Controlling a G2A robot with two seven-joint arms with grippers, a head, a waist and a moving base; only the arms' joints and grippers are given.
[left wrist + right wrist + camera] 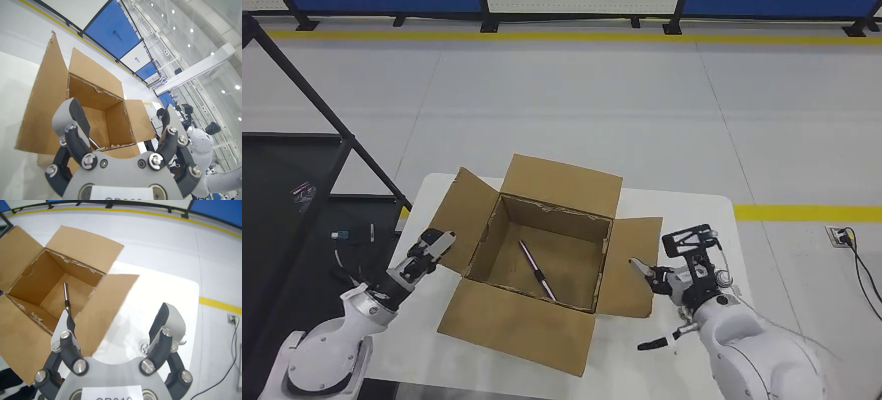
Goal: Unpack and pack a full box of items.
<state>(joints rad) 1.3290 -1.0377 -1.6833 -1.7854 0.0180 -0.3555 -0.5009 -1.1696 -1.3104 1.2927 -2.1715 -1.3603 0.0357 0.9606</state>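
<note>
Box (517, 325) open, rod (537, 270) lies on bottom. Left tool (121, 103) and right tool (115, 309) wide, empty, outside flaps. Best: descend vertically, clear flap, pinch rod mid-shaft.

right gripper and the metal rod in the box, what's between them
An opened side flap of the box lies between the right gripper and the metal rod, as the right wrist view shows.
</note>
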